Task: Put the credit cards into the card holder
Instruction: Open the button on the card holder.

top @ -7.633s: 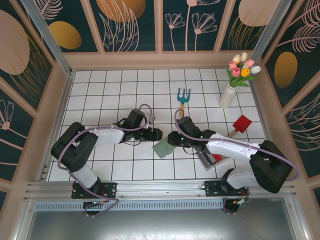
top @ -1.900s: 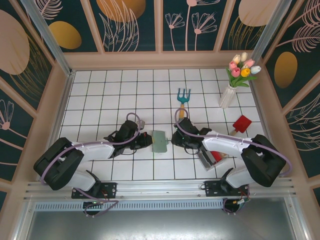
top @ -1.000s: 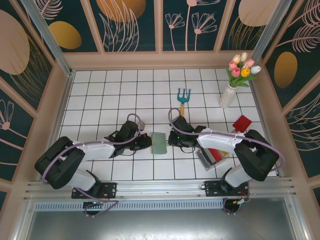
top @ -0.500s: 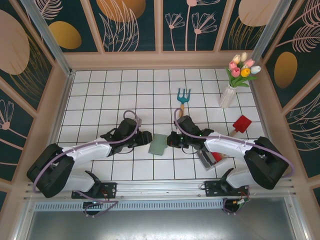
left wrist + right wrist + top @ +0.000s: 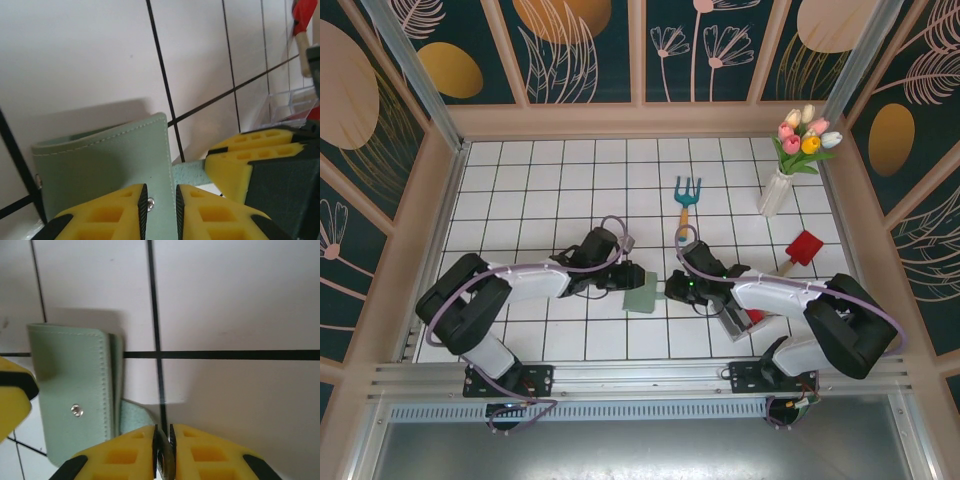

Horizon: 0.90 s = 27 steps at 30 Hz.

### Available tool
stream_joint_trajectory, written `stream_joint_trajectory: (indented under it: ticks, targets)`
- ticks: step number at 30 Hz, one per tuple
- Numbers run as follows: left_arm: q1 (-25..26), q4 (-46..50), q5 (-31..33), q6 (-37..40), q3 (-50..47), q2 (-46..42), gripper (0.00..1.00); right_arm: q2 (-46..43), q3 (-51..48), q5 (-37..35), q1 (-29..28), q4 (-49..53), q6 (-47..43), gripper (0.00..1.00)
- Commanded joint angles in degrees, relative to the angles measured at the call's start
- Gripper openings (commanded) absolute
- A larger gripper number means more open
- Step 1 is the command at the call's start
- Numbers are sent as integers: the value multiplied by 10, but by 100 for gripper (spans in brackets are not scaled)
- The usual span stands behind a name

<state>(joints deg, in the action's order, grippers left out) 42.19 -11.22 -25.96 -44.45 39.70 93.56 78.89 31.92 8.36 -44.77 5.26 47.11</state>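
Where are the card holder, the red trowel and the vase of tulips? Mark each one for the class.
card holder (image 5: 75, 375): right wrist view, on its outer flap above the snap.
red trowel (image 5: 805, 246): top external view, on the blade.
vase (image 5: 775, 196): top external view, on the white body.

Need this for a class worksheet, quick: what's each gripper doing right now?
The left gripper is closed, pinching the card holder.
The right gripper is closed on a thin flap of the card holder.

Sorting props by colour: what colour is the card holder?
The card holder is sage green, clearest in the left wrist view.
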Motion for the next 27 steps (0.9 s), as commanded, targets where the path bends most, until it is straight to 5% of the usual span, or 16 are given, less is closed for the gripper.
stream_joint_trajectory:
  ticks: [1,13,18,23,27]
  targets:
    - [2,-8,-20,14,14,28,24,5,-5,-37,1,32,10,19]
    - [3,-4,10,-2,-35,29,22,78,51,-153,-63,147,11,28]
    - [2,-3,16,-8,-56,4,21,107,116,-253,-103,241,24,29]
    - [3,-3,5,-20,-85,-29,19,29,147,-256,-109,245,8,31]
    - [4,-9,16,-42,-125,-89,21,-95,152,-296,-93,291,53,43]
